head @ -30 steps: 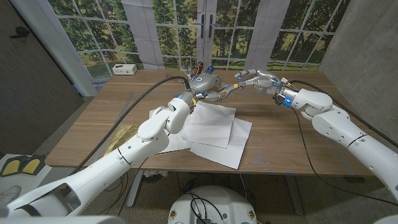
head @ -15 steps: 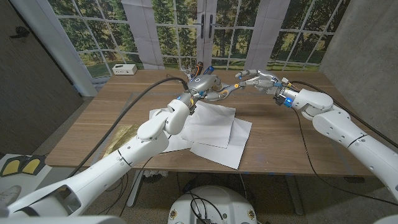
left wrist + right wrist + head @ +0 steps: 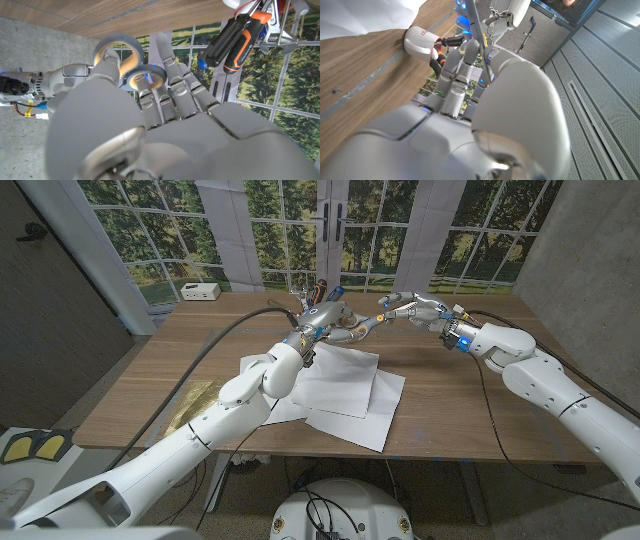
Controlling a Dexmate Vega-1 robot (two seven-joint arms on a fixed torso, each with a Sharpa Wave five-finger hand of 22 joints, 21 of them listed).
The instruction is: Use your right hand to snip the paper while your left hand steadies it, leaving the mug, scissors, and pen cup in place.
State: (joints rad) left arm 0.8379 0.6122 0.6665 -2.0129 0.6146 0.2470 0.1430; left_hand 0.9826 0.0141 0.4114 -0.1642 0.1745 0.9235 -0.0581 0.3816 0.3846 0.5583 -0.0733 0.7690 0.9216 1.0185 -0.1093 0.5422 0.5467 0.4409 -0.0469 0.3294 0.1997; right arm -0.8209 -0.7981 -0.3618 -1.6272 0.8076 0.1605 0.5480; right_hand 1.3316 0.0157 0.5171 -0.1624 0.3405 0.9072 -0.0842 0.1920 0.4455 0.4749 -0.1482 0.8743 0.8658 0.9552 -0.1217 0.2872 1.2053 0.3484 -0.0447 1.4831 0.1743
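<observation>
The paper [image 3: 340, 385] lies as overlapping white sheets at the middle of the desk [image 3: 450, 410]. Beyond its far edge, my left hand [image 3: 325, 315] has its fingers [image 3: 170, 85] clamped on the grey-handled scissors [image 3: 125, 60]. My right hand [image 3: 415, 308] is just right of it, over the far desk; its fingers pinch the scissors' blade end. The pen cup [image 3: 420, 42] stands upright well beyond the paper.

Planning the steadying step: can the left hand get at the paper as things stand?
Probably yes. The left hand hovers just past the paper's far edge, with bare sheet beside it. Its fingers are by the scissors' loops, so it may need to clear those first.
</observation>
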